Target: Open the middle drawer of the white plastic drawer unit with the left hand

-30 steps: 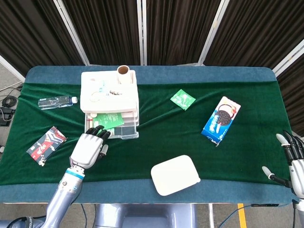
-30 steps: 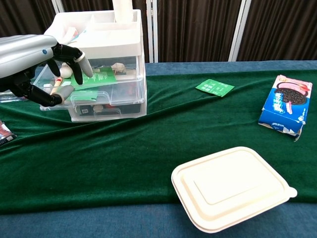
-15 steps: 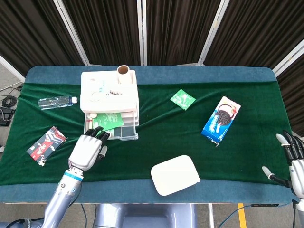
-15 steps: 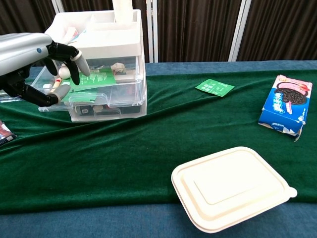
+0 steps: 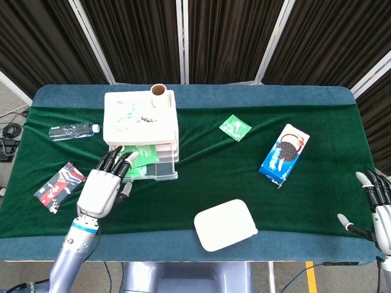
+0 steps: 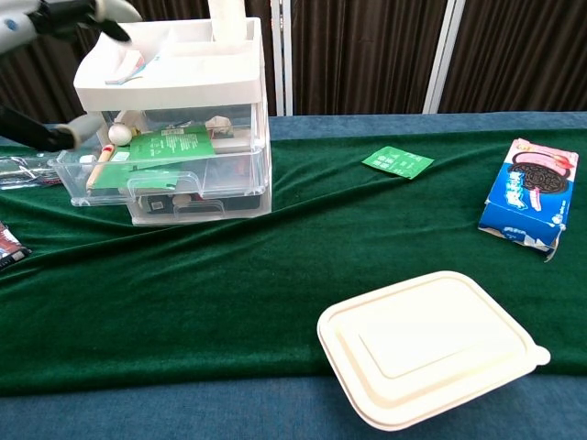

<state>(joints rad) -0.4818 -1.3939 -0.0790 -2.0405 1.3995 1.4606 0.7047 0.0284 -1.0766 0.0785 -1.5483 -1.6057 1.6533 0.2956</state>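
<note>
The white plastic drawer unit (image 5: 141,122) (image 6: 183,87) stands at the table's back left. Its middle drawer (image 6: 151,165) sticks out towards the front, with a green packet and small items inside. My left hand (image 5: 105,184) hovers just in front of the unit, above the pulled-out drawer, fingers spread and holding nothing. In the chest view only its fingertips (image 6: 87,7) and thumb (image 6: 50,136) show at the top left edge. My right hand (image 5: 380,209) stays at the table's front right corner, fingers apart and empty.
A water bottle (image 5: 73,130) and a red snack packet (image 5: 60,185) lie left of the unit. A green sachet (image 5: 235,127) (image 6: 397,161), a blue cookie box (image 5: 284,154) (image 6: 530,192) and a white lidded food box (image 5: 225,224) (image 6: 431,346) lie to the right.
My left hand has let go of the middle drawer's front and risen up and to the left. The drawer stays pulled out. The right hand has not moved.
</note>
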